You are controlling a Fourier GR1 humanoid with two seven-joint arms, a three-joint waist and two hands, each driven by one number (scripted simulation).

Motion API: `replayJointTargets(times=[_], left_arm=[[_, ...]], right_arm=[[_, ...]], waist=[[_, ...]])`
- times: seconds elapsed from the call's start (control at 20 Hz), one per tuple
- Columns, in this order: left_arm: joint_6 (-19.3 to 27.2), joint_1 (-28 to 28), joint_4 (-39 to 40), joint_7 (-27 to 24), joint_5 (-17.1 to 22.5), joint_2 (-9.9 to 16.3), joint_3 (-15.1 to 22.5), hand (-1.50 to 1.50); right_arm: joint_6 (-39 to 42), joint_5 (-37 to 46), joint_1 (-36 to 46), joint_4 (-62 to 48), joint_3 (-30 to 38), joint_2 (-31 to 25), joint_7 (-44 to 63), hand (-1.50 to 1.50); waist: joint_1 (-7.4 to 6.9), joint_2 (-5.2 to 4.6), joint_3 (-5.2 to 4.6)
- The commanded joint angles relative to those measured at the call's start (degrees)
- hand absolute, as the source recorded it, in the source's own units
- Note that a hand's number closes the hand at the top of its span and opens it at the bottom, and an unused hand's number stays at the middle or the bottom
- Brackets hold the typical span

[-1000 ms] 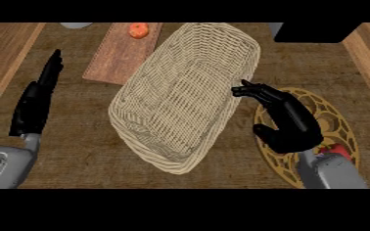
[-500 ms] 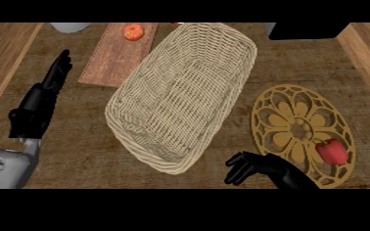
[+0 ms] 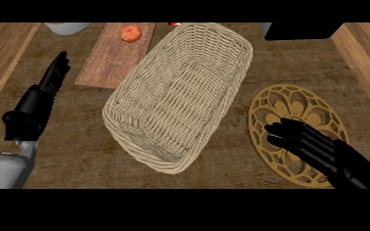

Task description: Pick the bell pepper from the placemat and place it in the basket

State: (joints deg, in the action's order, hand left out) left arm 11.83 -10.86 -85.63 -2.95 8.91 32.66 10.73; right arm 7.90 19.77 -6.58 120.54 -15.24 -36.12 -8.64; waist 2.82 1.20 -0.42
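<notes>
A long woven basket point(image 3: 177, 93) lies slantwise across the middle of the counter with nothing in it. To its right sits the round golden openwork placemat point(image 3: 289, 103). My right hand point(image 3: 318, 149) lies over the lower right part of the placemat, its fingers stretched toward the upper left and straight. The bell pepper is not visible; the hand covers the spot where it lay. My left hand point(image 3: 36, 107) rests open at the left edge with its fingers up, well away from the basket.
A wooden cutting board point(image 3: 108, 61) lies at the upper left with a small orange-red fruit point(image 3: 130, 33) on it. A grey bowl point(image 3: 66, 27) stands at the top left and a black block point(image 3: 300, 30) at the top right.
My right hand moved from the lower edge up and right onto the placemat and now hides the red pepper that showed there. The left hand barely shifted.
</notes>
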Motion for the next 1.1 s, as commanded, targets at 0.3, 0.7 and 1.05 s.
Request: replayJointTargets(times=[0.3, 0.7, 1.05], left_arm=[[-0.76, 0.21, -0.52, -1.59, -0.34, -1.02, 0.16, 0.0], [-5.26, -0.31, -1.37, -0.21, 0.91, 0.44, -2.96, 0.0], [-7.13, -1.16, 0.02, -0.56, -2.0, -2.92, -3.98, 0.0]], right_arm=[[24.36, 7.0, 4.62, 11.38, 5.63, -25.76, 16.91, -1.5], [40.15, -2.2, 11.3, 12.23, 7.03, -27.28, 28.25, -1.5], [43.95, 5.53, 14.79, 3.2, 4.92, -21.96, 22.35, -1.5]], waist=[[-2.15, -0.98, 0.08], [-3.53, -1.28, 0.31], [-3.28, -1.3, 0.41]])
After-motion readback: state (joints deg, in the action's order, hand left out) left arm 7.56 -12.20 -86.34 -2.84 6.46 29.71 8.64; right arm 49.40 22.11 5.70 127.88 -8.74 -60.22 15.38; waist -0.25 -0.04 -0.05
